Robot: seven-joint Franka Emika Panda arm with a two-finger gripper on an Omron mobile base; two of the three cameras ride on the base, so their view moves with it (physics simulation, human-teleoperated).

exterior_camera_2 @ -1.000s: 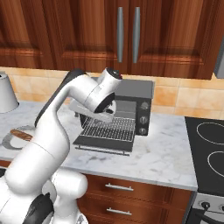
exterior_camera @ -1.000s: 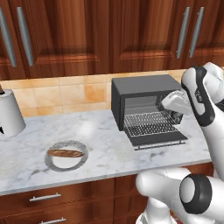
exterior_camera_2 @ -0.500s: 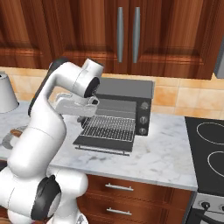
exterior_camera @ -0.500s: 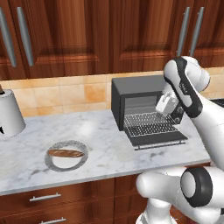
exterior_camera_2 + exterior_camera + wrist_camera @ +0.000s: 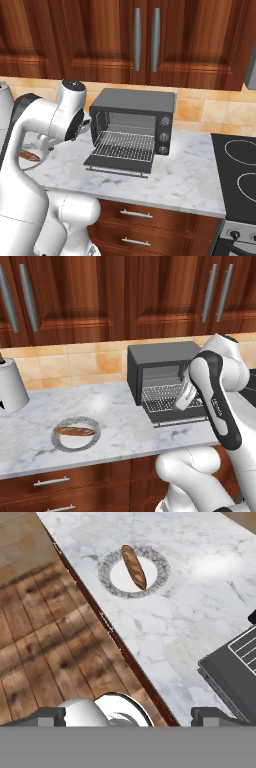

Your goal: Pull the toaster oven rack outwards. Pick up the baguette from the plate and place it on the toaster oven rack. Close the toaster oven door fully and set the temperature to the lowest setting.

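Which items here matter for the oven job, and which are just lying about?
Job: toaster oven, door dropped open, rack pulled out over it, baguette lying on the plate, open gripper.
Lying about: white canister, stove, cabinets.

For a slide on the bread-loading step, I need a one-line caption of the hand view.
Baguette lying across the plate on the marble counter, open toaster oven door at the edge.
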